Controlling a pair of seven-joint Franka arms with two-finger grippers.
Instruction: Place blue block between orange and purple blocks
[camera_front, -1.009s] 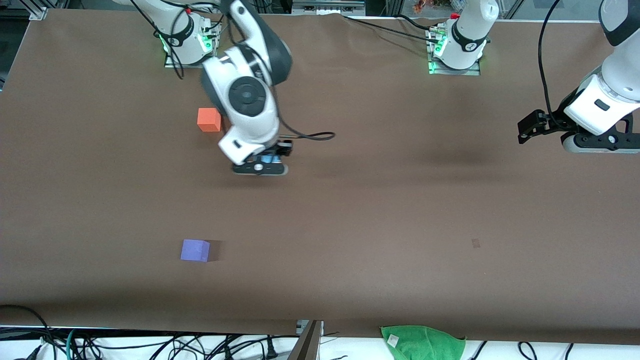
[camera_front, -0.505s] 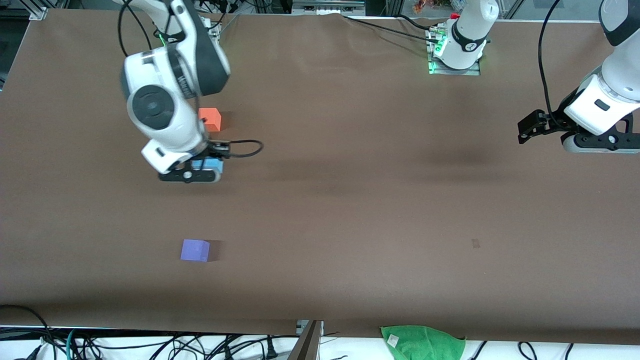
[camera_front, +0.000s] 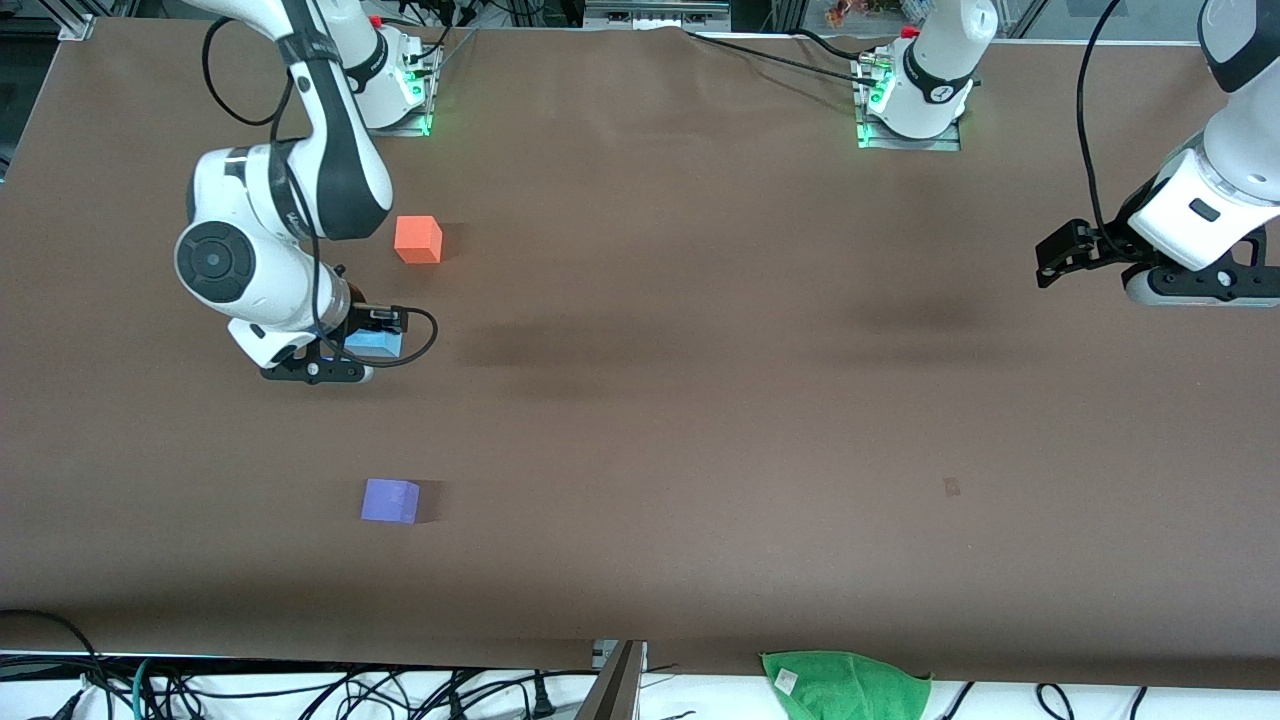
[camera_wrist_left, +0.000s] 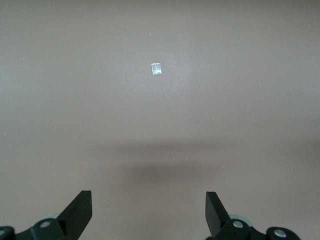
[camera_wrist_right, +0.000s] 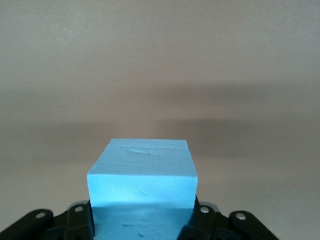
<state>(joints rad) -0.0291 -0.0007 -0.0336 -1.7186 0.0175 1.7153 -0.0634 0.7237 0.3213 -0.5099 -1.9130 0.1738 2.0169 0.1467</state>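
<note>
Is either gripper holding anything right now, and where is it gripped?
The right gripper holds the blue block by its two opposite sides. The left gripper is open and empty.

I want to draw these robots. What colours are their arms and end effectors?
Both arms are glossy white with dark grey-black joints. The right arm has a round dark cap and looping black cable. Each base glows green. The left end effector and right end effector are black.
</note>
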